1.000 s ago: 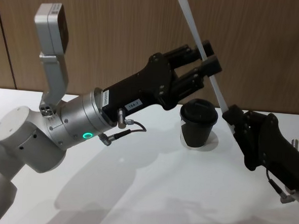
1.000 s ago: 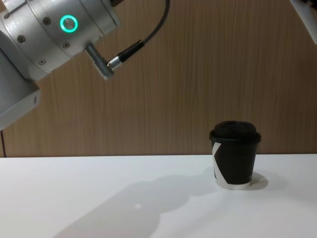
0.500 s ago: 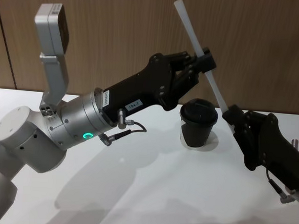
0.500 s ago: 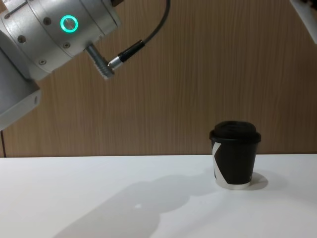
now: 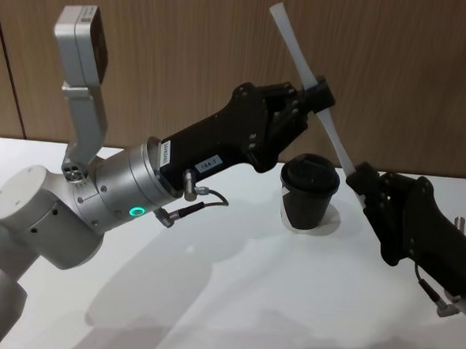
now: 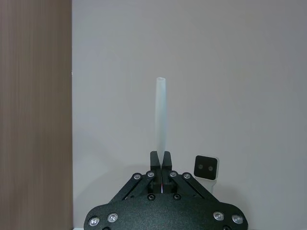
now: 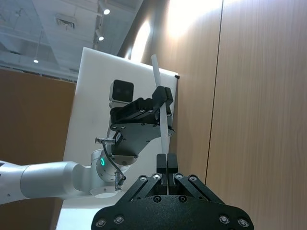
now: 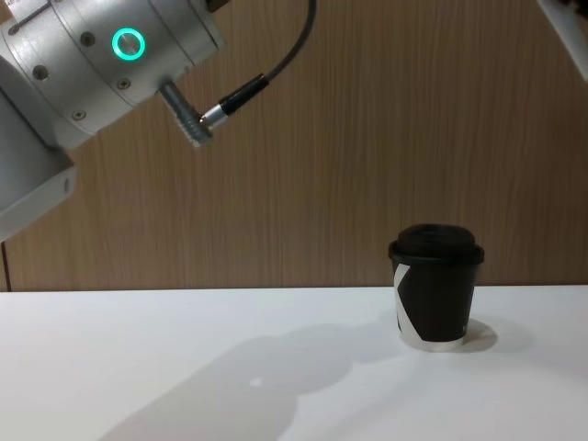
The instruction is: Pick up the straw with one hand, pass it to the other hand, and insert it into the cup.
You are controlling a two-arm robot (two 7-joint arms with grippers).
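The white table (image 5: pixel 233 301) runs across the front, with a wood-panelled wall (image 5: pixel 186 37) behind it. The left arm (image 5: pixel 97 202) comes in from the robot's left. It has a fat silver wrist (image 5: pixel 134 180) with a glowing green ring (image 5: pixel 137 212) and a thin cable (image 5: pixel 203 204), and it slopes up over the table. At its end the left gripper (image 5: pixel 317 94) is raised above the cup, its fingers pressed together on the straw a little above the straw's middle. The right gripper (image 5: pixel 359 176), plain black, reaches in from the robot's right, lower down. Its fingers are likewise closed on the straw, pinching the bottom end. The cup (image 5: pixel 308 193) stands upright on the table with its lid on, below the left gripper and just beside the right gripper's tips, touching neither. The straw (image 5: pixel 299 56) is in the air, held by both grippers at once. It is tilted, with its upper end leaning toward the robot's left and standing free above the left gripper, and its lower end just up and to the right of the cup's lid.
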